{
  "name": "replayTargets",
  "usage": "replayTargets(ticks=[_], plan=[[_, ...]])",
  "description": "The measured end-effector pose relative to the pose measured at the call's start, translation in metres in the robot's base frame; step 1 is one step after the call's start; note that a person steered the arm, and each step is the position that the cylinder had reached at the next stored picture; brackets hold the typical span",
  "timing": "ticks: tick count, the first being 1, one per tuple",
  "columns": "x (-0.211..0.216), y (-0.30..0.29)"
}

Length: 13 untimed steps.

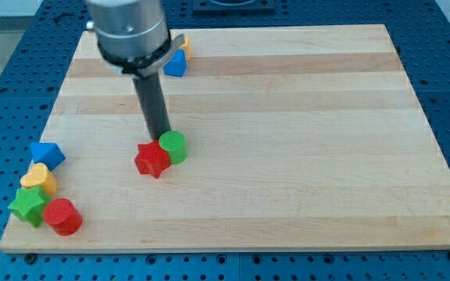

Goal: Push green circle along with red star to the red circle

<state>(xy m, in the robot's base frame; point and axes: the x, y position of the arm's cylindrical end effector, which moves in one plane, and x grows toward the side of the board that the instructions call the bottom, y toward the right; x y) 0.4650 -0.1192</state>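
Note:
The green circle (173,145) and the red star (151,159) sit touching each other left of the board's middle, the star at the circle's lower left. My tip (161,139) stands just above and between them, against their top edges. The red circle (62,216) lies near the board's bottom left corner, well down and left of the pair.
A green star (28,205), a yellow heart (39,180) and a blue block (46,154) cluster at the left edge above the red circle. A blue cube (176,64) and a yellow block (183,44) sit near the top left, partly behind the arm. The wooden board (287,156) lies on a blue perforated table.

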Motion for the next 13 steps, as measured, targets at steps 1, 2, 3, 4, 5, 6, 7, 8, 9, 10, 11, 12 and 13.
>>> replayTargets(ticks=[1, 2, 3, 4, 5, 6, 7, 8, 9, 10, 11, 12, 13], plan=[[0.018, -0.013], [0.009, -0.015], [-0.013, -0.012], [-0.031, 0.027], [-0.029, 0.057], [0.006, 0.043], [0.034, 0.005], [0.041, -0.021], [0.038, -0.014], [0.027, 0.028], [0.028, 0.065], [0.056, 0.088], [0.073, 0.091]])
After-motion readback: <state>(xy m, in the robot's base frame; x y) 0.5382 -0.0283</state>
